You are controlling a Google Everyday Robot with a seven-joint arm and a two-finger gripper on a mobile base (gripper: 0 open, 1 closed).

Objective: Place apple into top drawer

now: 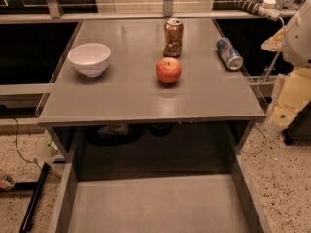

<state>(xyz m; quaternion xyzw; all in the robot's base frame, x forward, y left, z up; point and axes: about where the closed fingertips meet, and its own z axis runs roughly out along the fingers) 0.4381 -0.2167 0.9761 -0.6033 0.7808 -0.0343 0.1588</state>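
Grey tabletop (126,98) fills the upper view, and the top drawer (155,203) stands open below its front edge. At left sits a white bowl (90,58). Near centre rests the apple (168,70), just in front of the upright soda can (173,37) and not touching it. Further right, a blue can (229,53) lies on its side. At the right edge, off the tabletop, hangs the tool (285,105); it is open. The apple lies well apart from the tool, to its left in the view, beyond the blue can. The likely approach therefore runs across the right edge of the tabletop.
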